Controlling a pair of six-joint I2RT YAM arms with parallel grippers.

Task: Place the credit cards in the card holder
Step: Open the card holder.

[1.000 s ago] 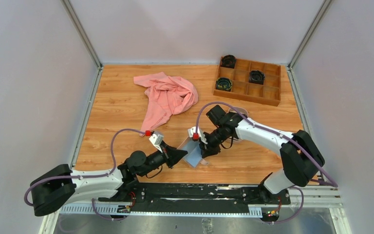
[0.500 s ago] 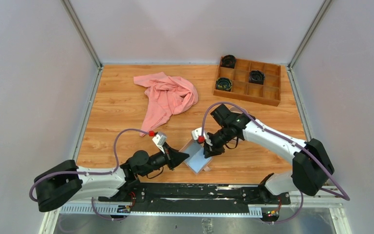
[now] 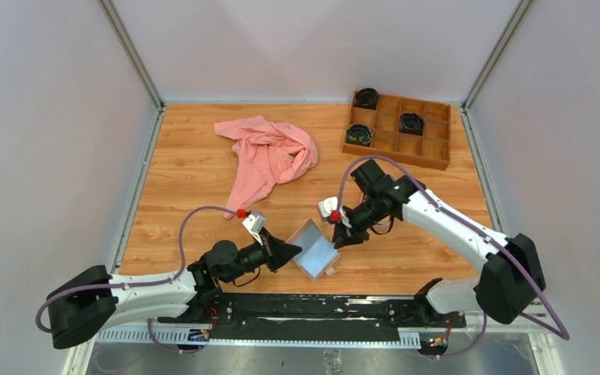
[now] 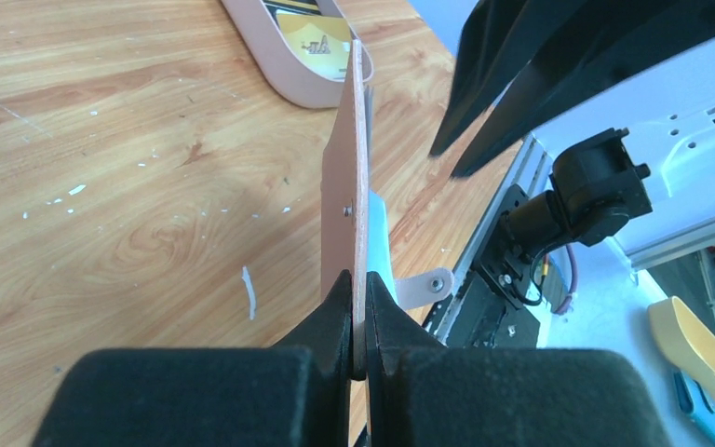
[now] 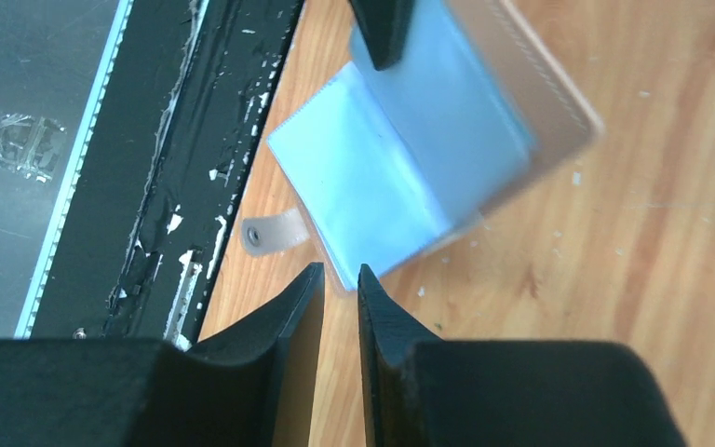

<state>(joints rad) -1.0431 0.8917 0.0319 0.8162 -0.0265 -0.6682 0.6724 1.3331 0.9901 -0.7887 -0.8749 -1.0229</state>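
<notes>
Card holder (image 3: pixel 314 250) lies open at 6 o'clock of the table (image 3: pixel 187 195), close to the near edge. The pale blue pockets face up. One tan flap is lifted on edge and the other half is flat on the wood. Its snap tab (image 3: pixel 330 271) sticks out at 5 o'clock.

Left claw (image 3: pixel 294 251) comes in from 9 o'clock. It is clamped tight on the raised tan flap, and the left wrist view shows both fingers (image 4: pixel 335 312) pressed against the flap's edge.

Right claw (image 3: pixel 339 240) is at 2 o'clock of the holder, just beside it and not touching. Its jaws are a narrow slit apart with only bare wood showing between them, so it grips nothing. In the right wrist view the tips point at the holder's near corner by the tab.

Yellow card (image 4: pixel 315 42) lies in an oval pinkish tray (image 4: pixel 275 70), at 12 o'clock of the flap in the left wrist view. A striped black bit sits above the card, too cropped to say what it is. In the top view the tray is hidden behind the right arm.

Pink cloth (image 3: pixel 269 155) is crumpled at 11 o'clock of the holder, well apart from it. Wooden box (image 3: pixel 426 148) with compartments sits at 1 o'clock, at the far right of the table. Three of its cells hold black coils (image 3: pixel 412 123).
</notes>
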